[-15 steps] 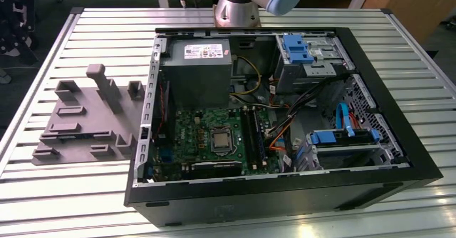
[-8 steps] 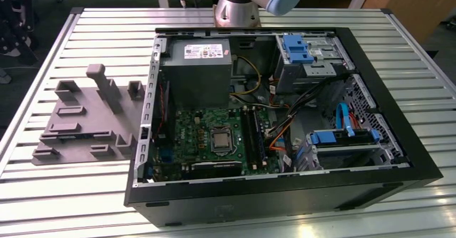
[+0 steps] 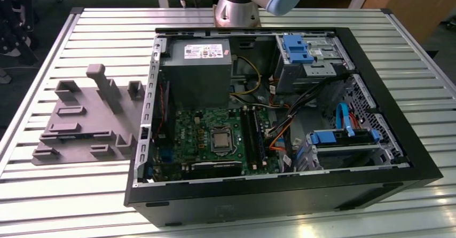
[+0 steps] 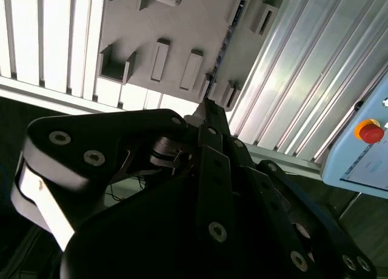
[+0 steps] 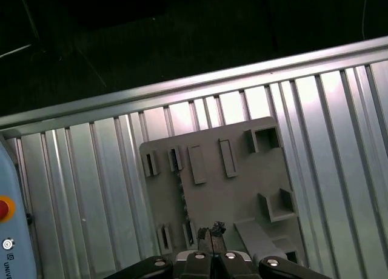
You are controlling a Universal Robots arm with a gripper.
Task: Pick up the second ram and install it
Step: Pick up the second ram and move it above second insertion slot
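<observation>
**Hand hangs closed above the fixture; second ram sits in its holder**

The exterior view takes in the slatted metal table (image 3: 85, 30), the open computer case (image 3: 420, 163) lying on it, and the grey fixture (image 3: 78, 126) just beside the case, on the exterior view's left. The arm (image 3: 238, 6) rises at the far edge of the table, behind the case. Inside the case lies the green motherboard (image 3: 192, 136) with its long black memory slots (image 3: 251, 134).

Both wrist views look down on the fixture (image 5: 242, 188) (image 4: 182, 24) from well above. They also catch a pale blue panel with a red button (image 4: 370, 132) off to one side of the fixture.

The hand (image 5: 211, 231) (image 4: 206, 109) points down at the fixture, well apart from it. Its tips are pressed together and hold nothing.

The second ram (image 5: 180, 197) (image 4: 225, 39) stands on edge in the fixture, near one of its sides. It is a thin dark strip spanning between two small upright brackets, with a notched upper edge in the first wrist view.
</observation>
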